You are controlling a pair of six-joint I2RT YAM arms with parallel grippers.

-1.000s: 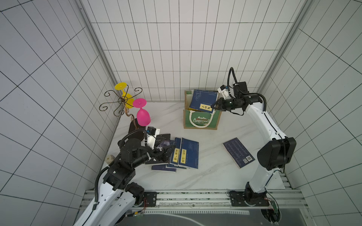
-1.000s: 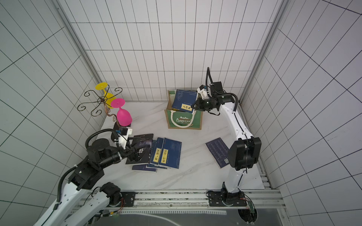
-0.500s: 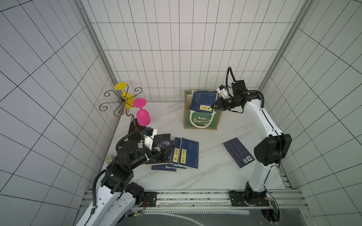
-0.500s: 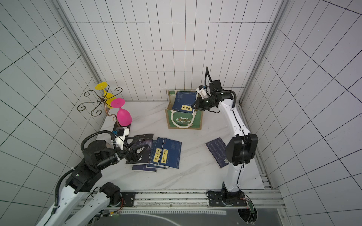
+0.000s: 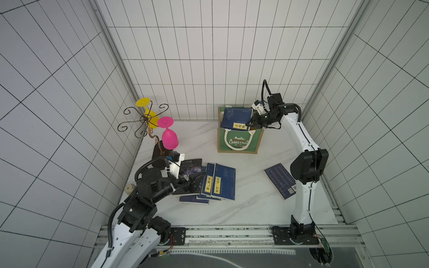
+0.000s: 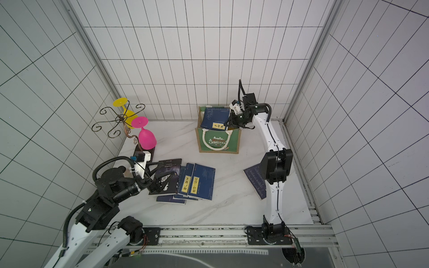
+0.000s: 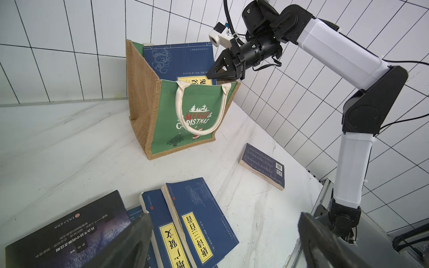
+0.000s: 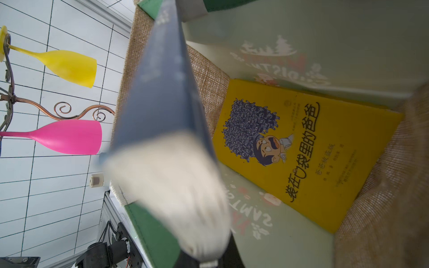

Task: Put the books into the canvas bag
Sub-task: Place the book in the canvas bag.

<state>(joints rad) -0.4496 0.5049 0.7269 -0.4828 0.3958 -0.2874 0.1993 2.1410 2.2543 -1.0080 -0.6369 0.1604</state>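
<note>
The right hand point(image 7: 215, 73) is clenched on the edge of a navy book point(image 7: 181, 60). That book stands tilted in the mouth of the canvas bag point(image 7: 167, 130), with its upper part sticking out above the rim. In the right wrist view, 1 yellow book point(image 8: 301, 150) lies deep inside the bag. The left hand point(image 7: 224, 218) is spread wide and grasps nothing, high over a pile on the surface point(image 7: 69, 143). The pile is a black book point(image 7: 69, 232) beside 2 labelled navy books point(image 7: 199, 215), with others partly under them. 1 lone navy book point(image 7: 262, 164) lies beside the right arm, well apart from the pile.
</note>
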